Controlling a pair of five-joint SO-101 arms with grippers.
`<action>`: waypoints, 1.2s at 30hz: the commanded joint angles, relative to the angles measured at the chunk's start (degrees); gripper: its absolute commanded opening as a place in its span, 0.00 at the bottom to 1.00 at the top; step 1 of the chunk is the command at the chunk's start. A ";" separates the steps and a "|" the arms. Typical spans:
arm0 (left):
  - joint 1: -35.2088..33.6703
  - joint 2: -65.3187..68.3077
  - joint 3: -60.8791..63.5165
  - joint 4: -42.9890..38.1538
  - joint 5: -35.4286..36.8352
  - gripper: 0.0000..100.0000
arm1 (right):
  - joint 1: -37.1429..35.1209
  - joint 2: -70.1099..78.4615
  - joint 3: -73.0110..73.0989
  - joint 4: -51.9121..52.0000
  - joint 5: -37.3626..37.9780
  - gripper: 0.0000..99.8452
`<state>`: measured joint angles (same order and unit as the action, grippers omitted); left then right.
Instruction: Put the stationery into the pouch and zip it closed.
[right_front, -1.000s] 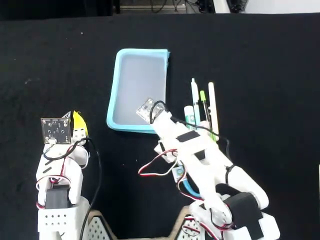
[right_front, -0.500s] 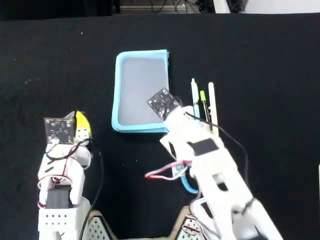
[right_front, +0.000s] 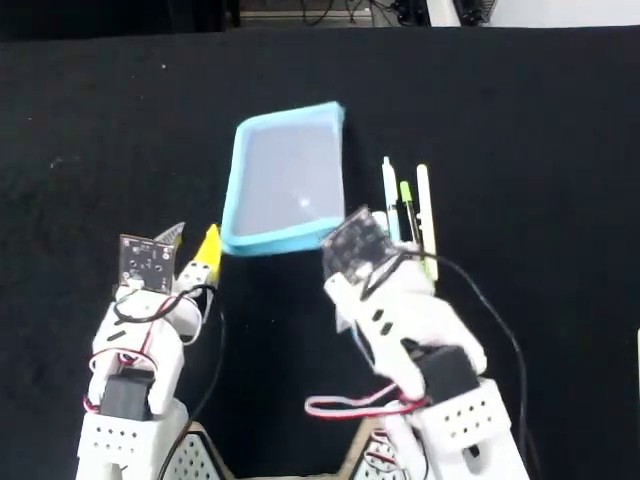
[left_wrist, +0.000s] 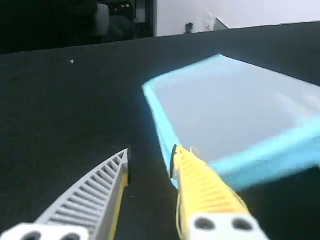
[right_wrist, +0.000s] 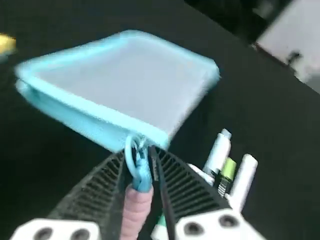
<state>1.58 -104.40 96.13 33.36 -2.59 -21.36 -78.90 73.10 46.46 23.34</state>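
A: Right hand (right_wrist: 136, 152), what's it got?

B: It's pinched nearly closed on the zipper pull (right_wrist: 141, 181), with the blue ring and tab caught between the two fingers. The pull sits at the near corner of the pouch (right_front: 288, 180), on the side facing the pens.

A: Left hand (left_wrist: 150, 152)?

B: Spread open and holding nothing. Its yellow finger is just beside the pouch's other near corner. I can't tell if it's touching.

A: Where's the pouch?

B: It's a light blue pouch with its near edge lifted off the black bench (right_front: 520, 120), mid-table and a bit skewed, between the two arms. The pens (right_front: 405, 205) lie in a row just beside its long edge. They're not in yet.

A: Which step?

B: Probably working the zip open so the pens can go in. I can't see how far the zip is open.

A: Tips for doing it well?

B: The pouch is light and the bench is smooth, so tugging the pull will likely drag the whole thing. Pin the free near corner with the left hand first. Then draw the pull low and straight along the zip line, not upward. Keep the pinch on the tab itself, because the ring could slip. Don't sweep into the pens, which are close by that corner.
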 joint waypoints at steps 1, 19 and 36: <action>-4.18 -0.18 -3.12 -0.97 1.32 0.16 | -6.07 -3.56 -4.00 4.92 0.00 0.01; 9.27 -0.09 1.27 3.96 -6.68 0.16 | -11.43 -3.56 -12.18 -7.65 -0.44 0.01; 15.34 -0.09 1.19 6.86 -7.03 0.16 | -18.20 -3.65 -1.63 -13.71 -0.09 0.01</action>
<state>15.91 -104.40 96.13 40.13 -9.01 -38.95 -81.45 72.13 28.88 23.43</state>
